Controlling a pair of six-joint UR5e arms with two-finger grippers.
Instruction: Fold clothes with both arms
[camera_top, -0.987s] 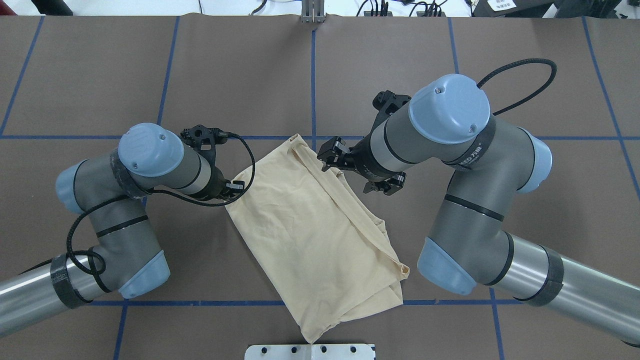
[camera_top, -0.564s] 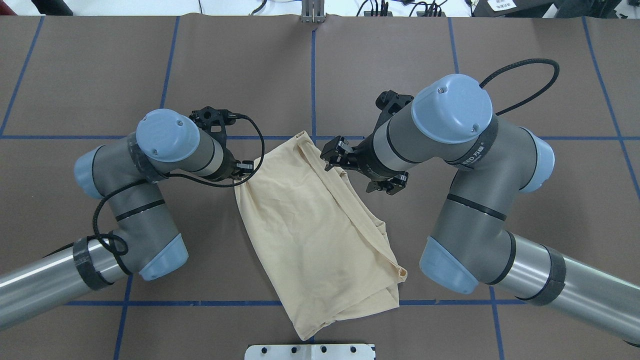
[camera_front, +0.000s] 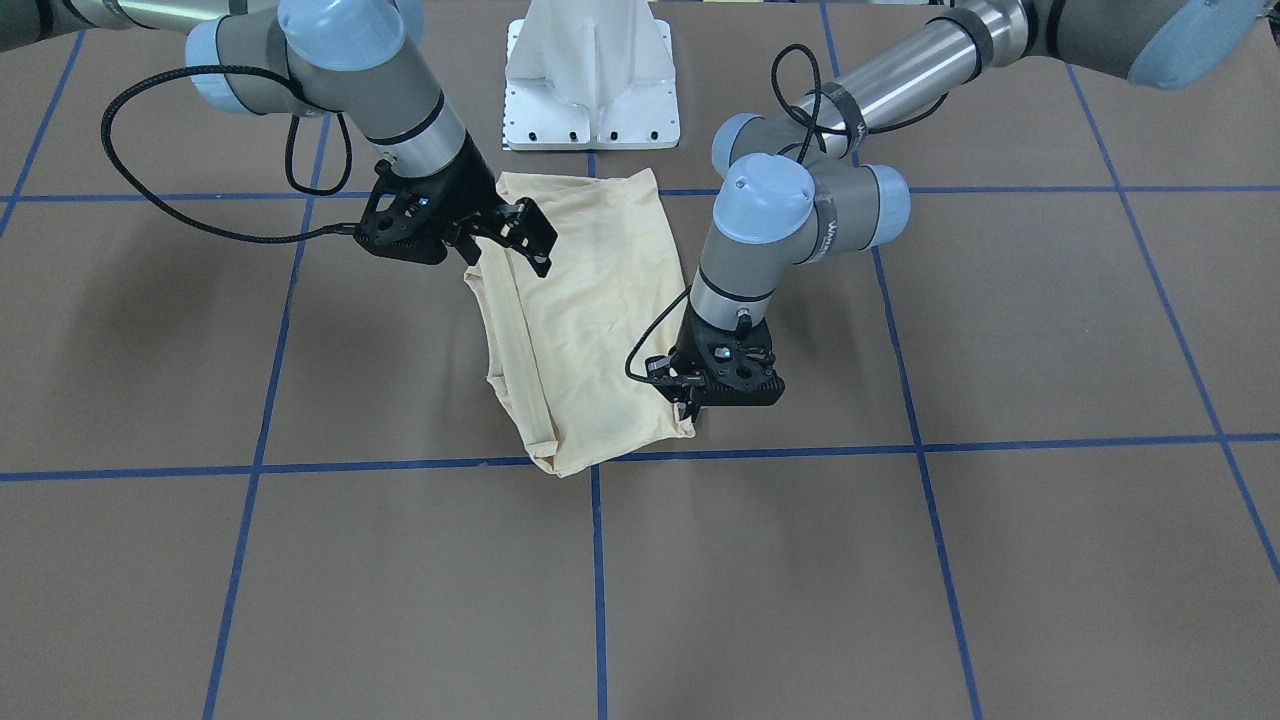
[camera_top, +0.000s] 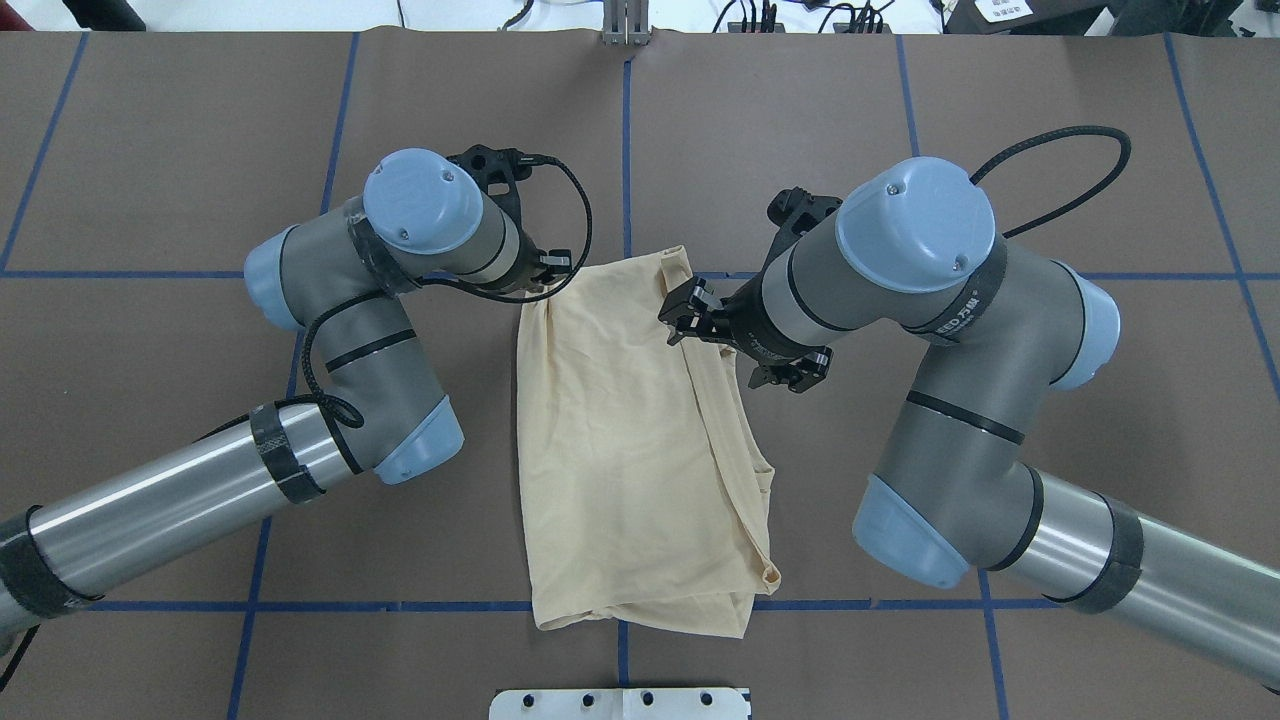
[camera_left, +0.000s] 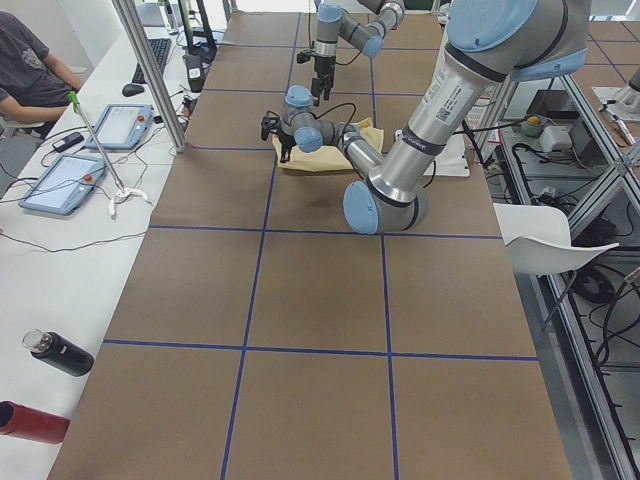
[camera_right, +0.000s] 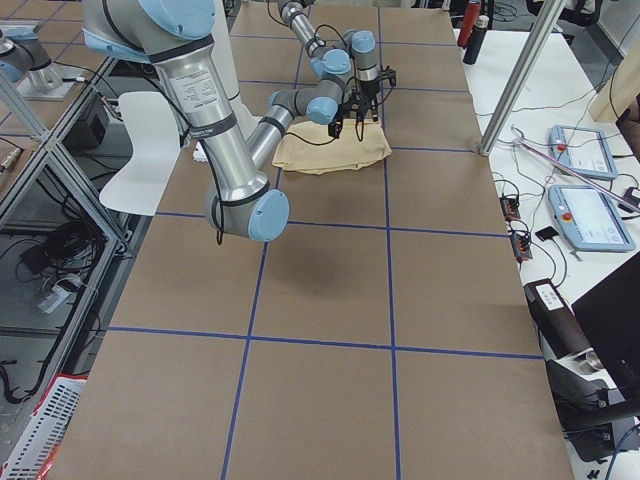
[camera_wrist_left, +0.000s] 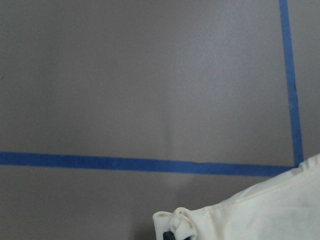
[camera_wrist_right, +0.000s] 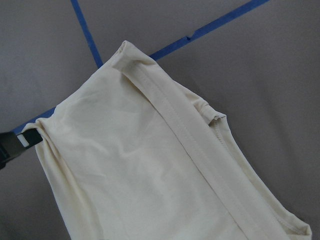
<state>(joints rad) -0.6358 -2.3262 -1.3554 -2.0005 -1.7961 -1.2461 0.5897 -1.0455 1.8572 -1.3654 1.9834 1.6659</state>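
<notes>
Since the jaws of the black two-finger left gripper (camera_front: 693, 408) pinch only a bunched corner of the pale cream thin T-shirt (camera_top: 620, 450) at mid-frame, while the black right gripper (camera_top: 675, 316) hovers open-jawed above it, a pull may slip or skew it.

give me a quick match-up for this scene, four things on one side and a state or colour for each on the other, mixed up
Things:
1. left gripper
2. right gripper
3. T-shirt
4. pedestal base

States or colours:
A. pale cream-yellow, lying folded over
B. white metal
C. shut on a bunched corner of cloth
D. jaws apart, over the hemmed edge of the cloth

Pairs: 1-C, 2-D, 3-A, 4-B
</notes>
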